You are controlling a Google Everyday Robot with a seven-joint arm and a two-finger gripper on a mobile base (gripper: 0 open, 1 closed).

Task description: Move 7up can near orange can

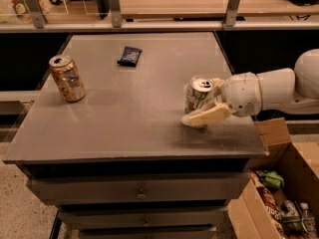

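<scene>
The 7up can [198, 96], white and silver with green markings, stands upright on the right part of the grey table [139, 108]. My gripper [202, 101] reaches in from the right and is closing on the can, one cream finger [207, 116] across its near base and the other behind it. The orange can [67, 77], orange-gold with a silver top, stands upright near the table's left edge, far from the 7up can.
A small dark packet [129, 56] lies at the back middle of the table. A cardboard box [279, 193] with snacks stands on the floor at the lower right. A shelf rail with posts [114, 14] runs behind the table.
</scene>
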